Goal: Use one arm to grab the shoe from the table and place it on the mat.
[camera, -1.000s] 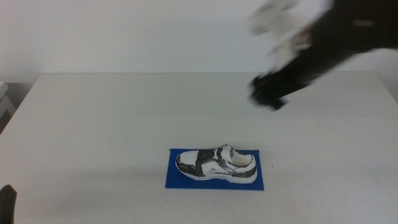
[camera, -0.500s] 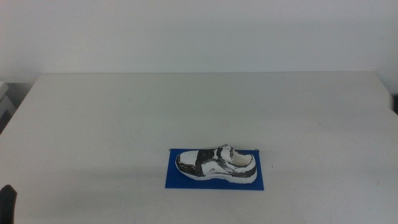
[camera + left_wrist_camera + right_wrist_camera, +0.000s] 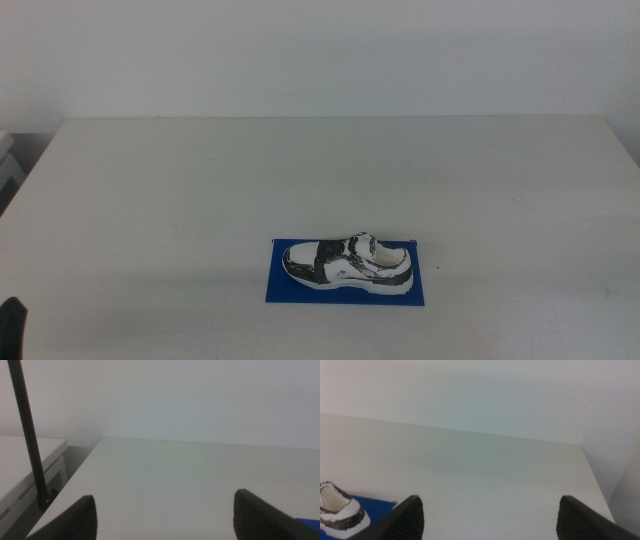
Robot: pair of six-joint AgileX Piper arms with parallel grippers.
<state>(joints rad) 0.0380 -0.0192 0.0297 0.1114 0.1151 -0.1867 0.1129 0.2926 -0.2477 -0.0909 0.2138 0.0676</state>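
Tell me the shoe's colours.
The shoe is white with black patches, clearest in the middle view.

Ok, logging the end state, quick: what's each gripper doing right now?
Left gripper: open, holding nothing.
Right gripper: open, holding nothing; the shoe lies on the mat.

shoe (image 3: 349,264) on mat (image 3: 279,289), table's (image 3: 200,190) near edge

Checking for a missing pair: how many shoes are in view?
1. The shoe lies on the blue mat near the table's front edge; its heel also shows in the right wrist view. No second shoe is visible.
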